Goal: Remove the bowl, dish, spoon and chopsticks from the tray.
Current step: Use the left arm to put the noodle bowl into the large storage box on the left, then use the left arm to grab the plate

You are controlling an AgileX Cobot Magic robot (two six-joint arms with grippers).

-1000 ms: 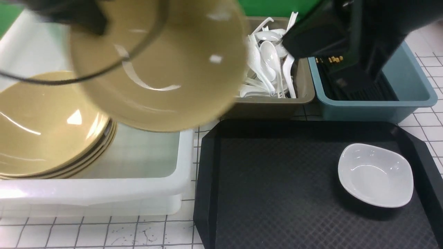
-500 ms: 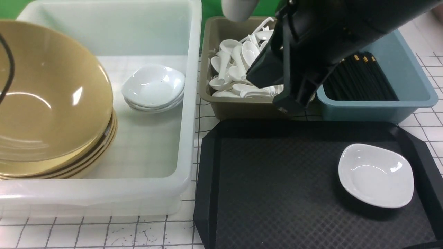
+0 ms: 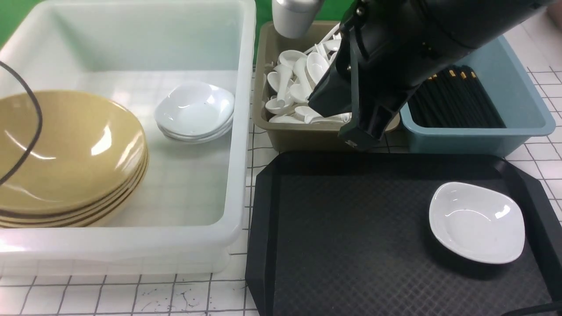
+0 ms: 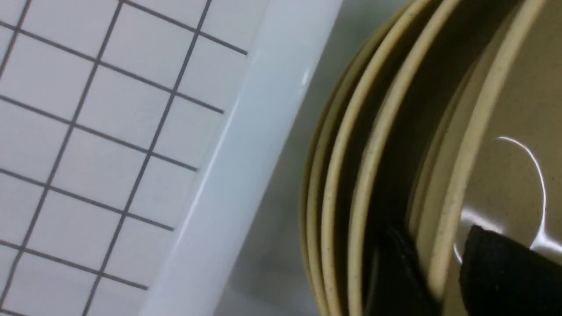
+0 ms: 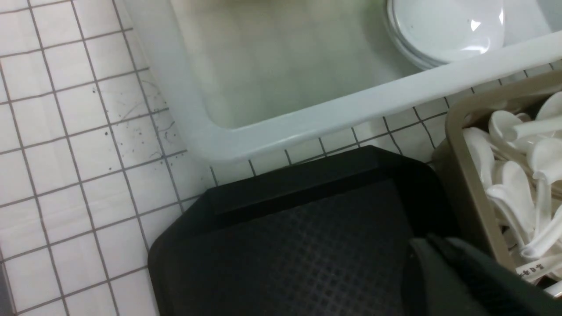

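- Step in hand, as I read it: left gripper (image 4: 439, 267) lets go of the bowl (image 3: 66, 149), which sits on top of the stack of yellow bowls by the near-left corner of the white tub (image 3: 240, 131).
- L fingers (image 4: 505, 272) straddle the bowl's rim, one inside and one outside. They're parted w/ a thin gap each side, so they look loose and not pinching.
- To do it well: open enough for both pads to clear the rim, then lift straight up. A sideways pull could let the inner finger hook the bowl and skew it on the stack.
- Black cable (image 3: 35, 118) loops over the stack. Watch for a snag on the way out.
- Right gripper (image 3: 358, 131) hangs over the tray's far edge, just in front of the tan bin (image 3: 303, 139). Fingers nearly shut, nothing visible in them.
- Dish (image 3: 477, 221) lies alone by the right edge of the tray (image 3: 351, 245), and seems to be the only item left. No spoon or chopsticks on the tray.
- Around: stack of white dishes (image 3: 194, 109) by the tub's right wall, white soup spoons (image 3: 292, 83) heaped in the tan bin, black chopsticks (image 3: 456, 101) in the blue bin (image 3: 474, 137).
- Nothing blocks the dish. The R arm is nearest to it.
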